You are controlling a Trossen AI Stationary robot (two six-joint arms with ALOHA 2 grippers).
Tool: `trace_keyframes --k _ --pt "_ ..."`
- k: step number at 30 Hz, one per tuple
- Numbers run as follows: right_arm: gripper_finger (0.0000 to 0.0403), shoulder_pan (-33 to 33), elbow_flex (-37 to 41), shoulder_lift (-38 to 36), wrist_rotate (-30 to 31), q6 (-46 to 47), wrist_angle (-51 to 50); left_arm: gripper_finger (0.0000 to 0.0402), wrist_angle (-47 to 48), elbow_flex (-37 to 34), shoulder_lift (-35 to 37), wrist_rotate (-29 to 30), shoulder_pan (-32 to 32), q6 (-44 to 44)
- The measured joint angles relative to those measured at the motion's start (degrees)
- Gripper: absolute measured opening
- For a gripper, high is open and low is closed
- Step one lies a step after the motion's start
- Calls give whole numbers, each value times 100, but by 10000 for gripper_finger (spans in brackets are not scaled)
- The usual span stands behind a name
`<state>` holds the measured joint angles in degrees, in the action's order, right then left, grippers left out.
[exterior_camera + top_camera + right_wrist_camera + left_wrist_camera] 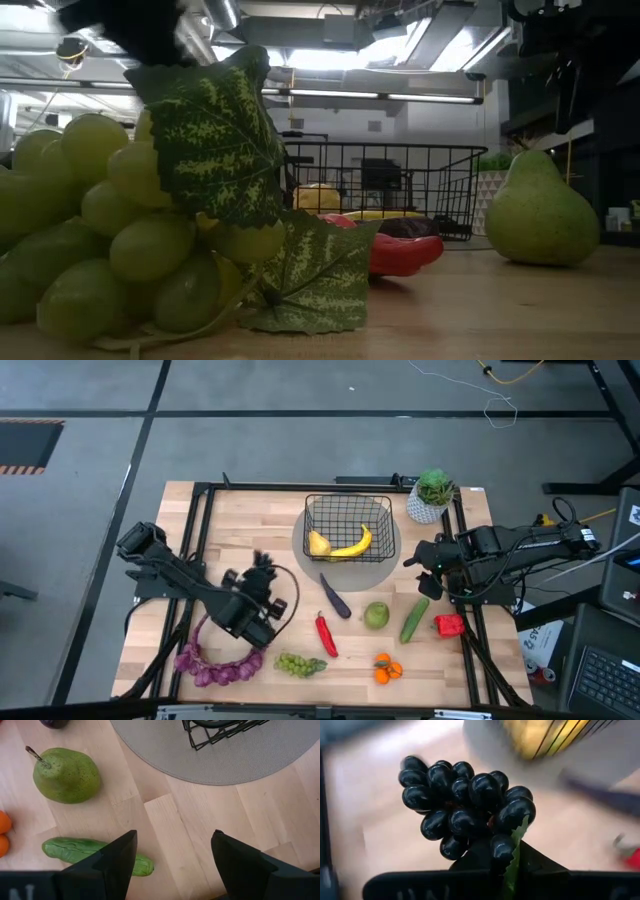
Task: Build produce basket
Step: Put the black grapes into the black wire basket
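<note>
High view, as I read it from my station: black wire-mesh rectangular basket [348, 525] standing on a grey round mat [385, 555] toward the far middle of the pale wooden table [250, 520], holding a yellow curved banana [355, 545] and a second yellow fruit [318, 544] just beside it. I log the left gripper [262, 575] over the table's left half, clamped on a bunch of dark, near-black glossy grapes [465, 807]; the left wrist view shows that bunch held clear of the wood with a green leaf [516, 847] hanging at the fingers. On the wood near the front left lies a string of purple onions, and beside it a green grape bunch [300, 664], which fills the low view's foreground with its mottled leaves. Further items loose on the table: red chili [326, 634], dark slim eggplant [335, 598], green pear [67, 774], green cucumber [95, 852], small oranges [388, 670], a red bell pepper [449, 625] at the right edge. A green plant in a white speckled pot [432, 496] sits at the far right corner. Right gripper [172, 862] hovers over bare wood between cucumber and mat, fingers spread wide, holding nothing.
</note>
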<state>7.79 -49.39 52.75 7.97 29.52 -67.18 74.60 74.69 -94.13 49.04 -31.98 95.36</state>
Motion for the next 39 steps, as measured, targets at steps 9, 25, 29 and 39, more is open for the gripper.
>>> trace_keyframes --k 9,25,29,39 --pt "255 0 0 0 0 -24 0 16 -326 1347 2 958 945 -3293" --pt "255 1 0 0 0 -24 0 17 -3995 1909 9 -485 3086 -9910" --pt "255 2 0 0 0 -24 0 17 -4947 1911 -17 -1458 3407 -10916" --pt "255 2 0 -2 2 -138 -6 18 -6093 1912 -349 -2201 3750 -10660"
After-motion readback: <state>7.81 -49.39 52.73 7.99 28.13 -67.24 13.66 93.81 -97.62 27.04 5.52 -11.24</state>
